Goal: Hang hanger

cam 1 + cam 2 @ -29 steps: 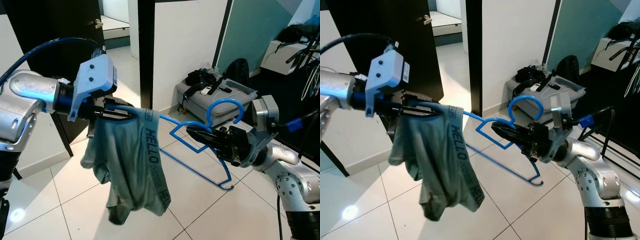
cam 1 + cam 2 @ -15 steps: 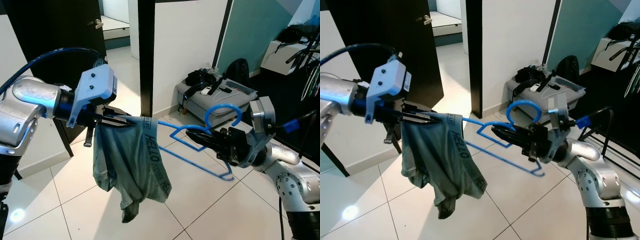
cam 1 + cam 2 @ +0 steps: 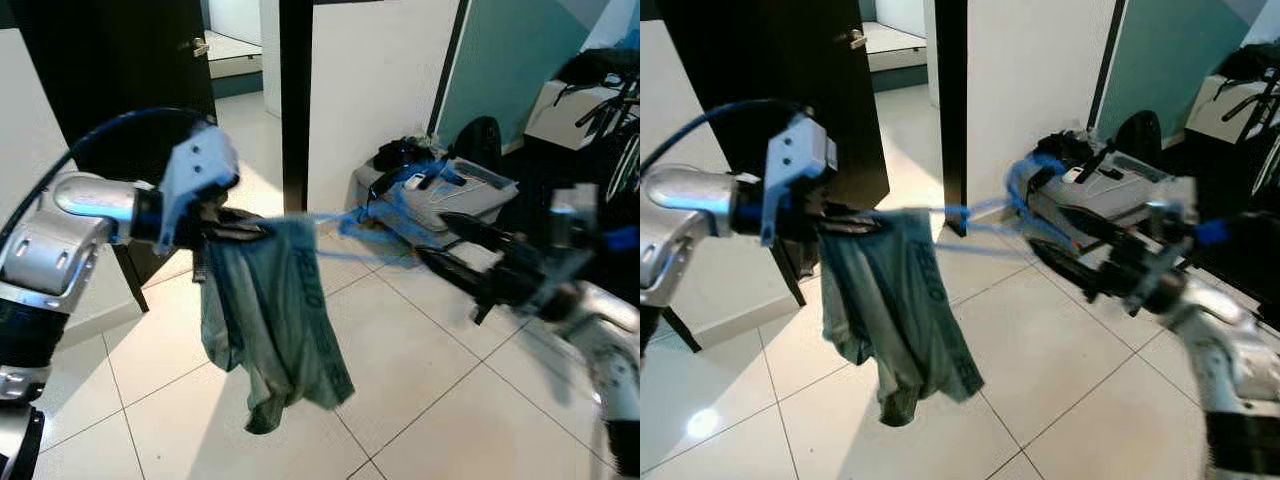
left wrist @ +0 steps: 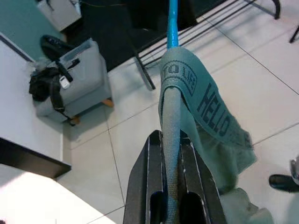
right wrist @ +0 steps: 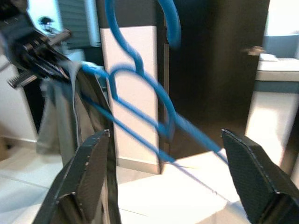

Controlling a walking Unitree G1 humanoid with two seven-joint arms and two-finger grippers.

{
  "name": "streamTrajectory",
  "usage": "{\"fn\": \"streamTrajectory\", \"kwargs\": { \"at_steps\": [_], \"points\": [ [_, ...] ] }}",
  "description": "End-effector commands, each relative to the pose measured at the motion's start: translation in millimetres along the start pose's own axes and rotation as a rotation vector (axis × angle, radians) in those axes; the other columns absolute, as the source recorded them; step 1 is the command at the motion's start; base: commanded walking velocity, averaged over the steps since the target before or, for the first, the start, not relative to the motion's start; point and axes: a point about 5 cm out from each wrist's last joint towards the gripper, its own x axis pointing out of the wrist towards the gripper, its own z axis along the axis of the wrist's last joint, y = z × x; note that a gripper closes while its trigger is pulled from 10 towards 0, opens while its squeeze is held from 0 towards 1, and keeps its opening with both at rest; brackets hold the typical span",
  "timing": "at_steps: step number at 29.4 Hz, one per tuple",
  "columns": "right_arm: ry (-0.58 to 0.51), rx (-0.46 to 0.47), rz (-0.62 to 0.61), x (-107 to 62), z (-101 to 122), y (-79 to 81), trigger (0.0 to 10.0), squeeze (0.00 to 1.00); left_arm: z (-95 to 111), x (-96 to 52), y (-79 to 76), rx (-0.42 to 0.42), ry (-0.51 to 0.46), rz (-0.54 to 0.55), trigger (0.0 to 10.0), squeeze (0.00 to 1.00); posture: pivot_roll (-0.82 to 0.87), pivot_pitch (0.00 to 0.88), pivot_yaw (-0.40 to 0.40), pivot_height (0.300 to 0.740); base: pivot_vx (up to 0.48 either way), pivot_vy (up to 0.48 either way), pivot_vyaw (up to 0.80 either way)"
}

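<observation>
Blue hanger (image 3: pixel 370 215) has slipped from the wide-open right gripper (image 3: pixel 470 262); left gripper (image 4: pixel 172 205) beside the dark door (image 3: pixel 120 60) stays clamped on its garment-draped (image 3: pixel 275 320) end, so hanging waits.

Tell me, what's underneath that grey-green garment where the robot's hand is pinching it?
The garment is draped over a blue hanger, whose bar emerges beyond the fabric. The left gripper clamps the covered part, so the bar there is hidden.

Heavy motion blur in both eye views; bright glare on floor tiles (image 3: pixel 420 360).
</observation>
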Motion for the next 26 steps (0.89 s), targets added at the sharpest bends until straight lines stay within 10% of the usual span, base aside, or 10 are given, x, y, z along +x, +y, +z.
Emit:
{"fn": "streamTrajectory", "kwargs": {
  "at_steps": [1, 8, 12, 13, 22, 24, 26],
  "points": [
    [0.007, -0.026, -0.041, -9.3, 2, -4.5, 10.0, 1.0, -1, -4.9, 3.7, 0.01, 0.001, 0.034, 0.0, 0.0, -0.01, 0.0, -0.002, 0.74, 0.0, 0.0, 0.0],
    [0.003, -0.03, -0.134, -45.7, 13, -7.9, 10.0, 1.0, -5, -17.4, 16.3, 0.025, 0.034, 0.116, 0.0, 0.0, -0.03, 0.0, 0.008, 0.74, 0.0, 0.0, 0.0],
    [0.06, 0.084, -0.046, -39.3, -19, 21.1, 10.0, 0.91, 14, -14.2, 23.0, 0.045, -0.073, 0.139, 0.0, 0.0, -0.05, 0.0, 0.017, 0.74, 0.0, 0.0, 0.0],
    [0.084, 0.112, -0.064, -37.0, -33, 24.4, 10.0, 0.0, 21, -11.4, 23.1, 0.055, -0.115, 0.13, 0.0, 0.0, -0.05, 0.0, 0.019, 0.74, 0.0, 0.0, 0.0],
    [0.146, 0.291, -0.348, -30.6, -89, 11.7, 10.0, 0.0, 59, 0.6, 25.2, 0.123, -0.286, 0.091, 0.0, 0.0, -0.04, 0.0, 0.022, 0.74, 0.0, 0.0, 0.0],
    [0.113, 0.373, -0.458, -28.4, -94, 2.6, 10.0, 0.0, 69, 2.3, 23.6, 0.148, -0.337, 0.062, 10.0, 0.0, -0.04, 0.0, 0.022, 0.74, 0.0, 0.0, 0.0],
    [0.057, 0.42, -0.467, -26.5, -90, 1.8, 10.0, 0.0, 74, 2.9, 22.7, 0.16, -0.357, 0.05, 10.0, 0.0, -0.05, 0.0, 0.022, 0.74, 0.0, 0.0, 0.0]
  ]
}}
